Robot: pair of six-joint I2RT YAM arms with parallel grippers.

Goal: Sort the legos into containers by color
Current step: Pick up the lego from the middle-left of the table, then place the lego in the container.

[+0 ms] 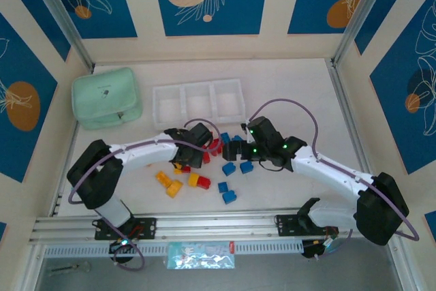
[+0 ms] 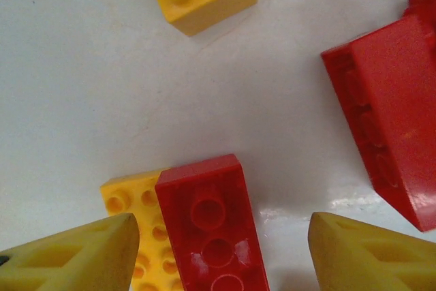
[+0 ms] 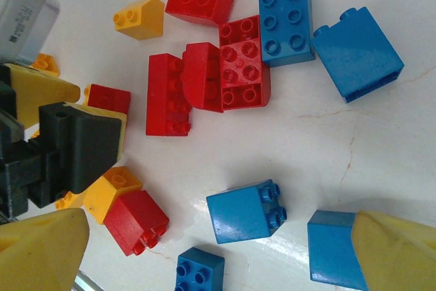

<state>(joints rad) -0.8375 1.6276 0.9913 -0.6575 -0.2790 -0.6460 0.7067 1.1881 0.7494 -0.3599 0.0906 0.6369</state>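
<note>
Red brick (image 2: pixel 211 230), underside up, flush w/ yellow brick (image 2: pixel 133 195), lies btwn L jaws, which are apart, not touching it. R jaws wide apart above blue bricks (image 3: pixel 242 212).

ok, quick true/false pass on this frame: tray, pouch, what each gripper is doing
1. The tray has no bricks in its compartments. True, as far as the top view shows.
2. The mint pouch sits to the right of the tray. False: it lies to the tray's left.
3. The left gripper straddles a red brick that lies against a yellow brick. True; the gripper is not closed on it.
4. The right gripper is shut on a blue brick. False: it is open, and a blue brick lies on the table beside one finger, not held.
</note>
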